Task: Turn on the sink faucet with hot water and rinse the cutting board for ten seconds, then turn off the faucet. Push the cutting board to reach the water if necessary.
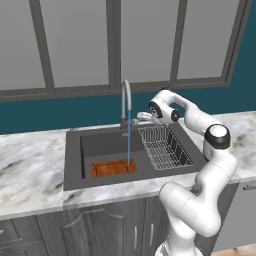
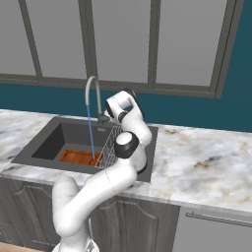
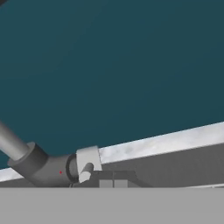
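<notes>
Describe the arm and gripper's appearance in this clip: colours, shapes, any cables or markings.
The arm is glossy white, built of rounded, bulbous links with dark grey joint rings and round caps. No cables or markings are visible. The gripper looks pale grey and small in the left base view; its finger tips are too indistinct to describe.

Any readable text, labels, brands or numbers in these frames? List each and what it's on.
None: no words, labels, brands or numbers can be read in any view.
The sink faucet, the cutting board, the sink, the dish rack and the marble counter are all unmarked.
A tiny red dot sits on the faucet base; it is not text.
</notes>
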